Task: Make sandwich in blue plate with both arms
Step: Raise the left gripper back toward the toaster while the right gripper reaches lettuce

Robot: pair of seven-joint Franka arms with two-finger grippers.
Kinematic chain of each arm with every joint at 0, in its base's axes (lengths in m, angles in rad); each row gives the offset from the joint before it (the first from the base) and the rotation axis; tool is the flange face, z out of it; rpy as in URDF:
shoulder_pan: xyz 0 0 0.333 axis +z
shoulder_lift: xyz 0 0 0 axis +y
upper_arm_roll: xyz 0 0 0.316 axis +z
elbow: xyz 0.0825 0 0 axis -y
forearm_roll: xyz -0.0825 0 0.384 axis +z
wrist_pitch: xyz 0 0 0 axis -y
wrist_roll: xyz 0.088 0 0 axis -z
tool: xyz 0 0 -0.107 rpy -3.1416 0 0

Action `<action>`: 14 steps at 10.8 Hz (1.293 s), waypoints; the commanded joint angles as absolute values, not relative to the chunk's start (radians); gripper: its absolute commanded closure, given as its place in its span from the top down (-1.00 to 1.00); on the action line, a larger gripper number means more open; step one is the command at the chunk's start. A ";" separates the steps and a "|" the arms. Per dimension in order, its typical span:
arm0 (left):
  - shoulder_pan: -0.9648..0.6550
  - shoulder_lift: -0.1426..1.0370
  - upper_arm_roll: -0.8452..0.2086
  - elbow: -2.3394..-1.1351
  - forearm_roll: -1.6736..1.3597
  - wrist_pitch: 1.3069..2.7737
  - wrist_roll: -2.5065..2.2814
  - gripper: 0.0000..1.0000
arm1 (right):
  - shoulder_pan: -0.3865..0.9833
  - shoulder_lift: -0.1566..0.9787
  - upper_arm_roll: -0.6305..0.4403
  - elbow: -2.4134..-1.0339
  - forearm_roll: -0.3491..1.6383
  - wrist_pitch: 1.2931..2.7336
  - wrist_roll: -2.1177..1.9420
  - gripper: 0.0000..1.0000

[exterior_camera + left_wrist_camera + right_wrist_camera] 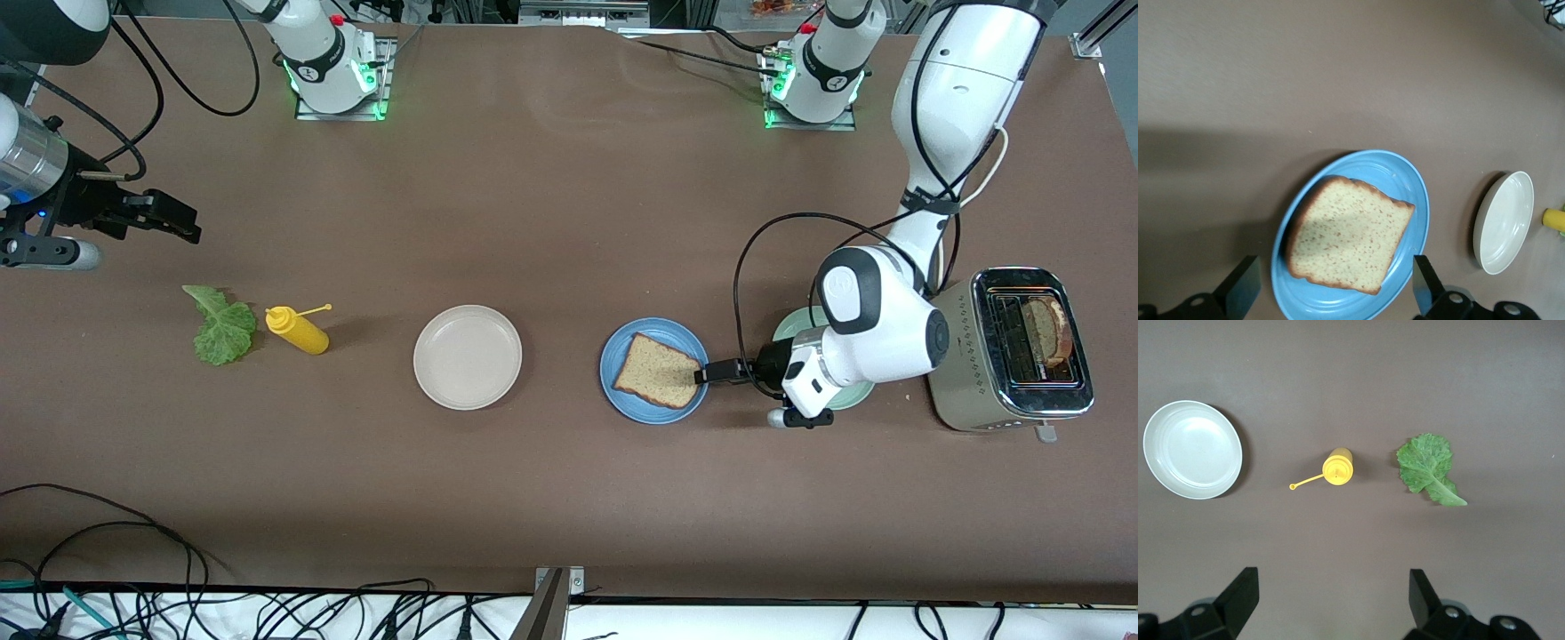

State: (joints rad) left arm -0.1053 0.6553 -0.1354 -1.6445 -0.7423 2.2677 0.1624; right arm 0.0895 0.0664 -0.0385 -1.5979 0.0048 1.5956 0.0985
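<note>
only front view shows toaster point(1013, 351) holding bread.

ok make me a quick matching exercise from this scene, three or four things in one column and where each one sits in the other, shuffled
Things:
1. bread slice
2. second bread slice
3. lettuce leaf
4. left gripper

Places:
A. in the toaster
B. beside the yellow bottle, toward the right arm's end
C. on the blue plate
D. open, at the blue plate's rim

Pairs: 1-C, 2-A, 3-B, 4-D
</note>
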 commanded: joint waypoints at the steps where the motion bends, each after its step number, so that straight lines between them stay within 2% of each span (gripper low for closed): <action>1: -0.110 0.534 -0.065 -1.750 -0.764 2.218 0.186 1.00 | 0.089 0.055 -0.038 -1.617 -0.005 1.601 0.078 1.00; 2: -0.109 0.467 -0.049 -1.813 -0.734 2.215 0.187 1.00 | 0.086 0.055 -0.038 -1.618 -0.006 1.603 0.058 1.00; 5: -0.103 0.301 -0.046 -1.845 -0.276 2.212 0.175 1.00 | 0.077 0.083 -0.060 -1.620 -0.005 1.655 -0.062 1.00; 9: -0.054 0.143 -0.040 -1.844 -0.033 2.053 0.172 1.00 | 0.077 0.184 -0.170 -1.618 -0.008 1.733 -0.241 1.00; 11: -0.055 0.092 -0.013 -1.824 0.038 1.958 0.170 1.00 | 0.077 0.245 -0.211 -1.618 -0.011 1.769 -0.259 1.00; 14: -0.067 0.075 0.035 -1.705 0.041 1.751 0.170 1.00 | 0.066 0.337 -0.255 -1.615 -0.003 1.799 -0.273 1.00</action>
State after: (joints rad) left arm -0.0510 0.0940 0.0049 -1.7823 0.0060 1.8838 0.1674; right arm 0.0721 0.2800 -0.2301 -1.6247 0.0006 1.7800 -0.2549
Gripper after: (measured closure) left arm 0.000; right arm 0.000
